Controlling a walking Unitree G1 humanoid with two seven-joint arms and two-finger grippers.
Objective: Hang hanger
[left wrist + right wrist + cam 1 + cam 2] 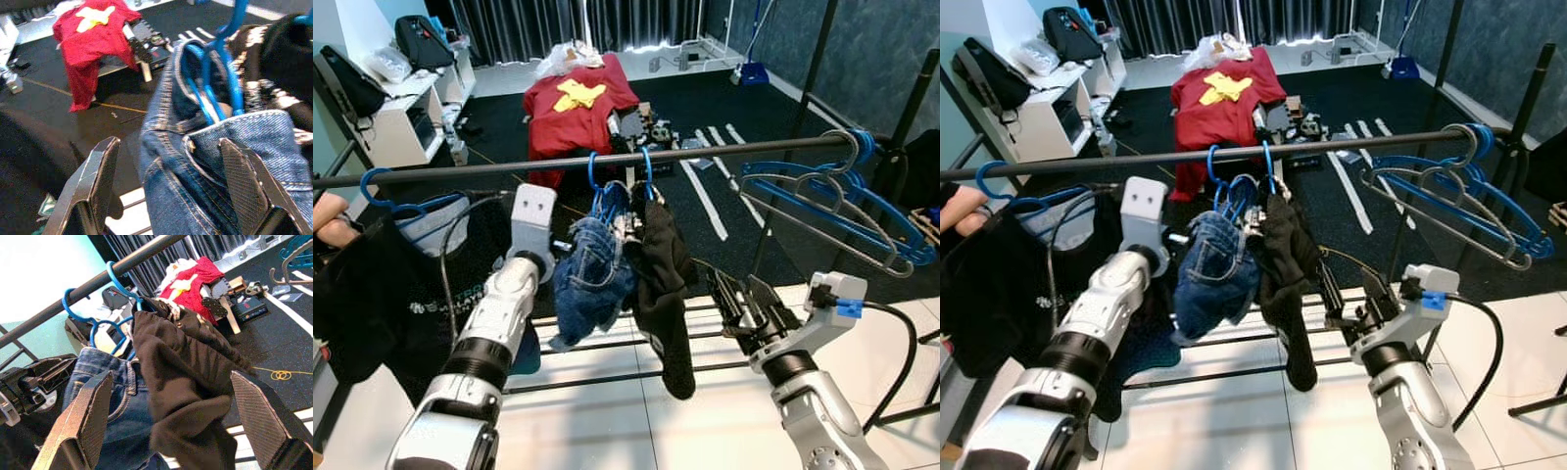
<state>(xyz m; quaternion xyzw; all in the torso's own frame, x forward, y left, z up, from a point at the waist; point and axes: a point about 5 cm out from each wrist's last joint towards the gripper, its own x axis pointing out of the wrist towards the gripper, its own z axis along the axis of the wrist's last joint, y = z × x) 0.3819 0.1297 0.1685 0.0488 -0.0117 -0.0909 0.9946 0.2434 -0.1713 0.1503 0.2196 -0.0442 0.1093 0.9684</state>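
- The left gripper point(171, 191) is raised to the jeans point(592, 279), fingers point(95, 181) spread wide apart, the denim waistband seen between them with nothing clamped.
- The right gripper point(744, 304) is held low beside the dark garment point(664, 284), its fingers point(88, 416) also parted and empty.
- The blue hanger point(595, 186) carrying the jeans is hooked over the black rail point(724, 149), near the rail's middle.
- A second blue hook point(647, 174) is seen just beside it on the rail, bearing the dark garment; the two garments are touching.
- Empty blue and grey hangers point(832, 201) are bunched at the rail's right end.
- Another blue hanger point(386, 196) is hung at the left end, with a black shirt point(382, 294) below it.
- A red cloth with a yellow patch point(573, 103) is draped over something on the dark floor behind the rail.
- A person's arm point(331, 220) is glimpsed at the far left edge.
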